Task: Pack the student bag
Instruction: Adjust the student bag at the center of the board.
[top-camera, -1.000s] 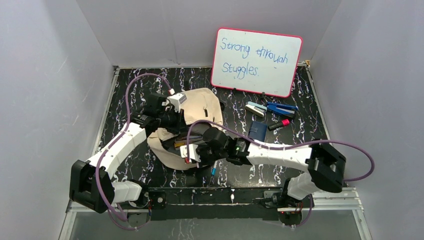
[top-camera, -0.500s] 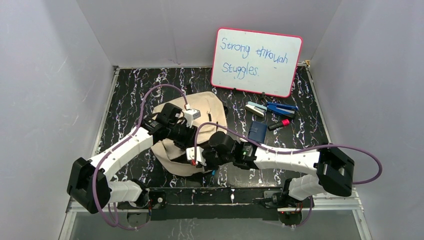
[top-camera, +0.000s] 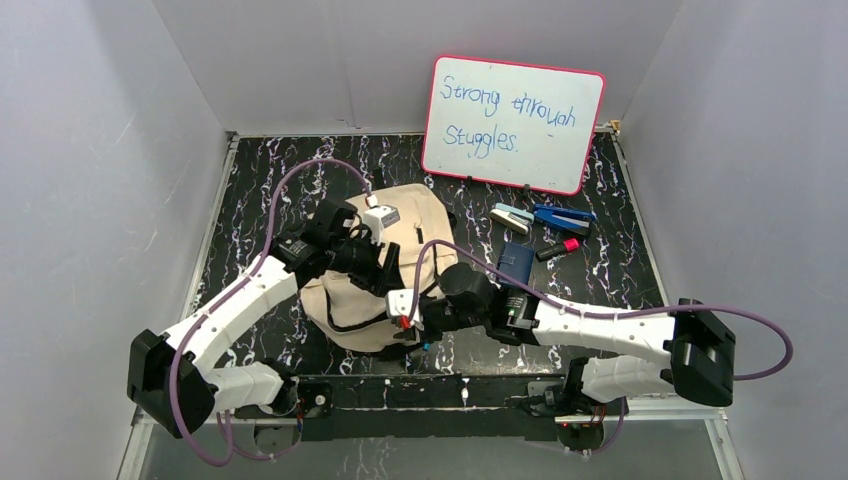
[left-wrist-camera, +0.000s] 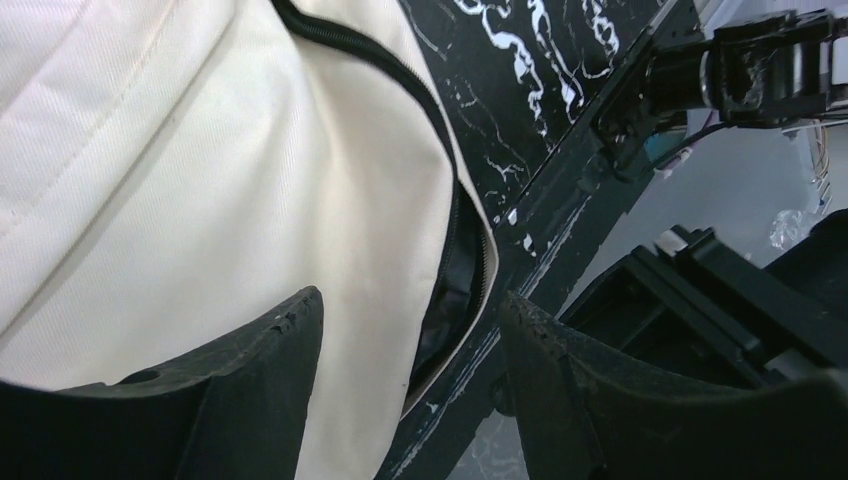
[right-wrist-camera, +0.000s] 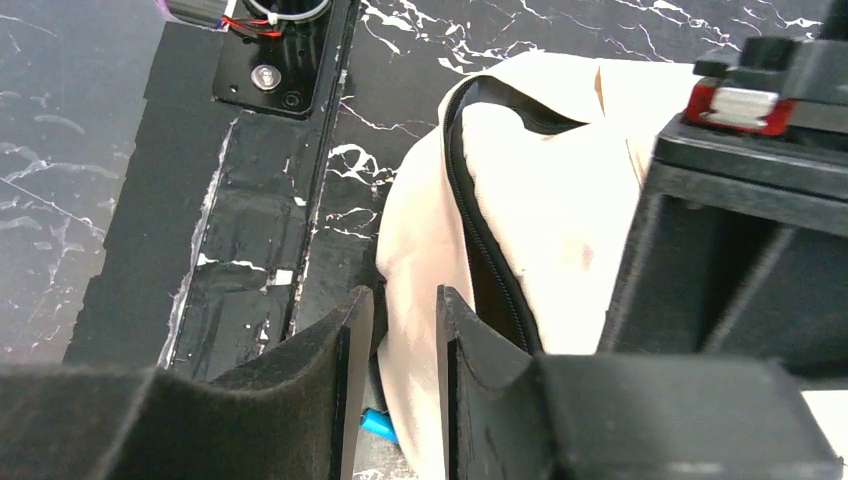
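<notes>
The student bag (top-camera: 405, 215), a cream canvas backpack, lies left of the table's middle, and its dark zipper opening (left-wrist-camera: 455, 290) gapes at the near end. My left gripper (top-camera: 385, 268) hovers over the bag's near part. In the left wrist view that gripper (left-wrist-camera: 412, 298) is open, with cream fabric (left-wrist-camera: 200, 180) below and nothing held. My right gripper (top-camera: 408, 310) sits at the bag's near right edge. In the right wrist view it (right-wrist-camera: 404, 292) stands slightly open, and the bag's rim (right-wrist-camera: 540, 200) runs through the gap. A blue pen (right-wrist-camera: 378, 424) lies under that edge.
A whiteboard (top-camera: 513, 122) leans on the back wall. To the right of the bag lie a stapler (top-camera: 511, 218), a blue tool (top-camera: 563, 216), a red-capped marker (top-camera: 560, 247) and a navy case (top-camera: 516, 261). The black mounting rail (right-wrist-camera: 250, 230) runs along the near edge.
Both grippers went from shut to open and let go of the bag's rim. The mouth they held apart has dropped almost closed. The left gripper shifted toward the near edge.
</notes>
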